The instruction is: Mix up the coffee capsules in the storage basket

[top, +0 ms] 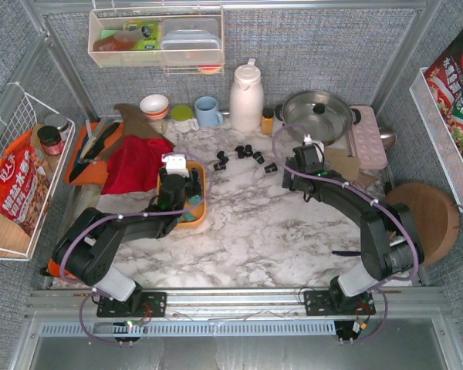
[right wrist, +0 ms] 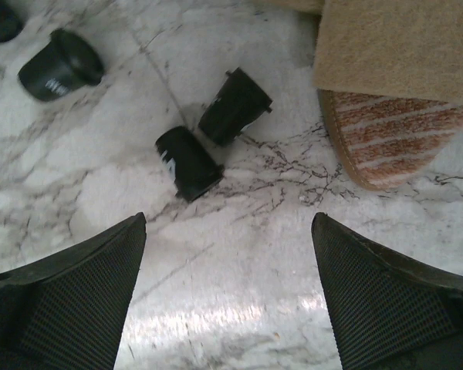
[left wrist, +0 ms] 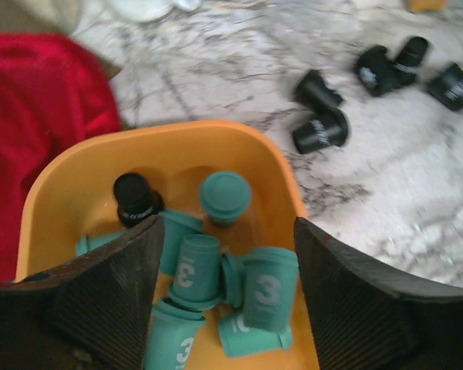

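Observation:
The orange storage basket (top: 204, 202) sits left of centre; in the left wrist view its rim (left wrist: 177, 132) curves around several teal capsules (left wrist: 269, 288) and one black capsule (left wrist: 136, 197). Several black capsules (top: 243, 151) lie loose on the marble, and they also show in the left wrist view (left wrist: 321, 131). My left gripper (top: 177, 183) hangs open over the basket, its jaws (left wrist: 228, 235) either side of the teal pile, holding nothing. My right gripper (top: 293, 166) is open and empty above bare marble (right wrist: 228, 231), just short of two black capsules (right wrist: 189, 163).
A red cloth (top: 135, 163) lies just left of the basket. A darker orange utensil tray (top: 81, 160) is beyond it. A thermos (top: 245, 96), pot (top: 318, 116), mug (top: 208, 112) and bowl (top: 154, 104) line the back. Tan and reddish striped pieces lie by the right gripper. A wooden board (top: 422, 220) is far right.

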Robot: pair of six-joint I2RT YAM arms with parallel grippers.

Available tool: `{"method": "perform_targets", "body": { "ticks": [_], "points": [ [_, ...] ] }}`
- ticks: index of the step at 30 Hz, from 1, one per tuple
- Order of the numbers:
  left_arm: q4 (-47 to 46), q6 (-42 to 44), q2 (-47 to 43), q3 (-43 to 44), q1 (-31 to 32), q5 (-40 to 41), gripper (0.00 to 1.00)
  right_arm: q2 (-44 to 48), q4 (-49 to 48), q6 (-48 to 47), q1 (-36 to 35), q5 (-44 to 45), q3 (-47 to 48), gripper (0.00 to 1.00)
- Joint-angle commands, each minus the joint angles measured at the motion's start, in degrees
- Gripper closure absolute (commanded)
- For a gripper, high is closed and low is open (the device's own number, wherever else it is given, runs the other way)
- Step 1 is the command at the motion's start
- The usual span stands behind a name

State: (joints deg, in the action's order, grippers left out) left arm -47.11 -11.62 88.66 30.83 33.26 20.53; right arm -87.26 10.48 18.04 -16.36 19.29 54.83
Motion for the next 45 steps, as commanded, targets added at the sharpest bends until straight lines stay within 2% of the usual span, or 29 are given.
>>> {"method": "perform_targets", "body": {
  "ticks": [1, 4, 6, 12, 17, 23, 25, 36, 41, 45],
  "points": [
    [10.04, -14.21, 1.18, 3.81, -0.20, 12.00, 0.14, -3.17, -6.79, 10.86, 2.47, 2.15, -0.36, 0.09],
    [14.96, -14.34, 1.21, 6.80, -0.21, 10.47, 0.04, -5.92, -9.71, 15.07, 3.33, 2.15, -0.13, 0.11],
    [16.94, -13.79, 0.73, 8.31, -0.20, 9.31, 0.01, -8.22, -10.98, 16.99, 3.47, 3.30, 0.53, 0.15],
    [16.09, -11.30, -2.69, 8.23, -0.19, 6.66, 0.01, -14.65, -11.88, 18.52, 3.67, 6.73, 5.65, 0.23],
    [14.14, -10.50, -5.82, 7.07, -0.16, 4.17, 0.01, -18.77, -8.21, 19.44, 4.36, 8.25, 9.98, 0.27],
    [13.71, -9.11, -8.12, 6.81, -0.16, 0.82, 0.01, -22.19, -4.68, 21.56, 5.90, 5.65, 12.08, 0.29],
    [13.63, -8.39, -8.68, 6.87, -0.11, -0.04, 0.01, -22.25, -4.86, 21.96, 6.20, 4.71, 11.99, 0.31],
    [12.52, -7.91, -9.44, 6.45, -0.12, -3.69, 0.01, -20.14, -6.26, 19.44, 6.34, 0.13, 10.61, 0.56],
    [10.55, -6.78, -9.47, 5.96, -0.04, -7.15, 0.01, -16.62, -6.09, 15.89, 6.27, -2.31, 10.09, 0.61],
    [6.20, -3.96, -9.69, 4.61, -0.11, -14.59, 0.01, -10.85, -5.78, 12.50, 5.27, -5.68, 9.43, 0.62]
  ]
}}
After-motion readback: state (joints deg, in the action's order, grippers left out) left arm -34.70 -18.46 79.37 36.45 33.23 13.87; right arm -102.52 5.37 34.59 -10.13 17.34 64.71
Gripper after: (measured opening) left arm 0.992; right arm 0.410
